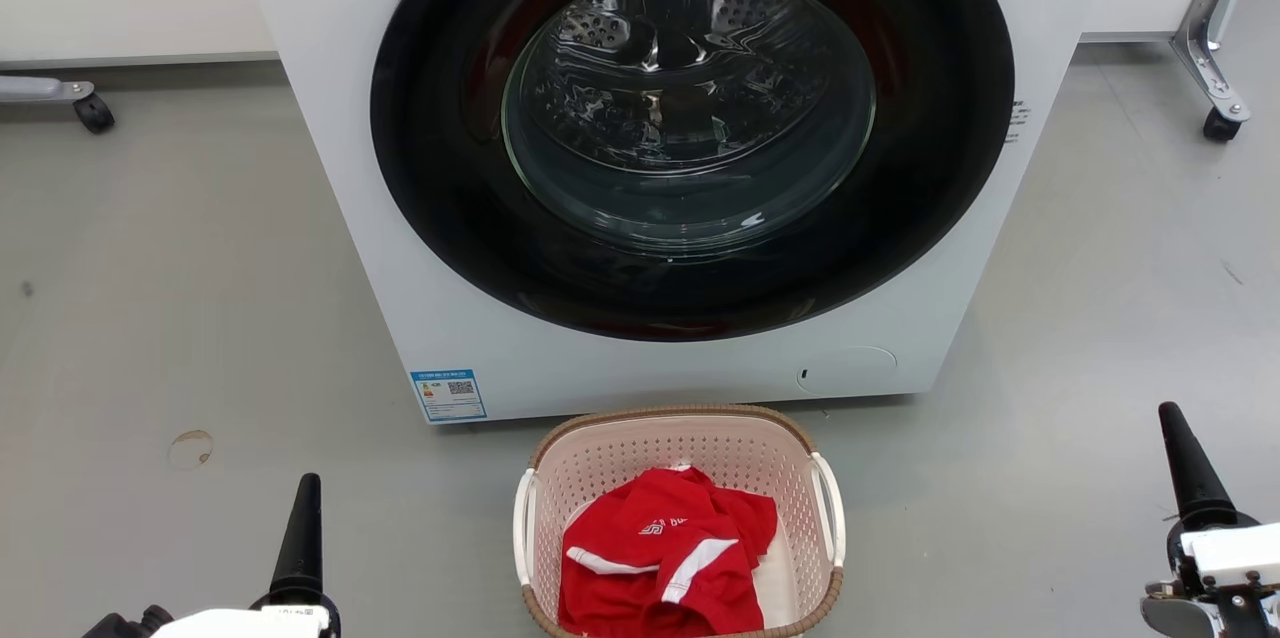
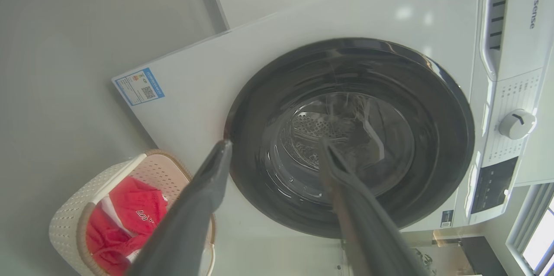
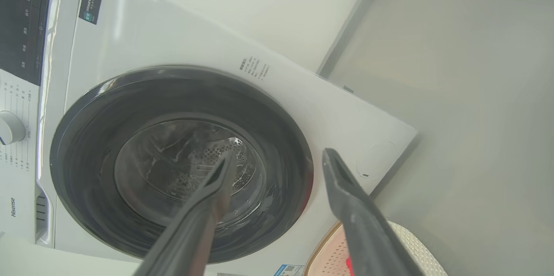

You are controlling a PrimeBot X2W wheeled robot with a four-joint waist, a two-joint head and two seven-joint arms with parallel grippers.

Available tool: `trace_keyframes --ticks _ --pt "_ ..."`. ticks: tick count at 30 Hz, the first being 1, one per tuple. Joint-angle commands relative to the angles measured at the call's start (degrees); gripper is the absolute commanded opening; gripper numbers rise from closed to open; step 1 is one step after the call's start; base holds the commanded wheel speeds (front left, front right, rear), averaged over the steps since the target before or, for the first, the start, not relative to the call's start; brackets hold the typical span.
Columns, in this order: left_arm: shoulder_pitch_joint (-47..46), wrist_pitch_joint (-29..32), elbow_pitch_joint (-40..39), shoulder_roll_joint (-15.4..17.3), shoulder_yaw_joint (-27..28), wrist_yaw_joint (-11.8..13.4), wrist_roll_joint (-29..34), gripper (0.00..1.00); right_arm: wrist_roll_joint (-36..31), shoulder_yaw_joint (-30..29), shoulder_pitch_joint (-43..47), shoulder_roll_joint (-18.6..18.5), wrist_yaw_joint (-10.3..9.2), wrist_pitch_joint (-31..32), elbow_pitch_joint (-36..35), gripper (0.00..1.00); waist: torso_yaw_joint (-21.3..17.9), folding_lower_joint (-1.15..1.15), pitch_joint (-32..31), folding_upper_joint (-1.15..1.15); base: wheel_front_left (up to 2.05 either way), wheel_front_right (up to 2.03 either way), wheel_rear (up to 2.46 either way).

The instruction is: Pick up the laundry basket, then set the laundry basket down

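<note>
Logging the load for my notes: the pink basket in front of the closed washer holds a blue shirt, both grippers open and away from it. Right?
Not blue: the head view shows the shirt in the laundry basket is red with white trim. The rest stands: closed washer, left gripper and right gripper open, away from it.

The washing machine (image 1: pixel 330 8) carries the brand name Hisense (image 2: pixel 536 8) on its top panel (turned sideways in both wrist views). A blue label (image 1: pixel 448 394) with a QR code sits at seven o'clock from the door (image 1: pixel 690 108), its print too small to read. The white lettering (image 1: pixel 662 525) on the red garment (image 1: pixel 640 568) cannot be made out.
</note>
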Motion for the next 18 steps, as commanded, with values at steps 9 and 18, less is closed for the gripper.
trace_keyframes --ticks 9,18 --pt "-0.58 -2.26 -2.4 2.09 -1.22 2.17 9.77 1.0 -9.45 1.56 -3.39 -2.49 0.16 -2.45 -1.03 1.0 0.01 -0.01 -0.12 0.0 0.0 0.0 0.0" --pt "-0.53 -3.3 -2.32 3.82 -3.47 4.8 17.93 1.0 -16.64 2.25 -3.73 -2.76 0.18 -3.81 -0.98 1.0 0.03 -0.01 -0.24 0.0 0.0 0.0 0.0"
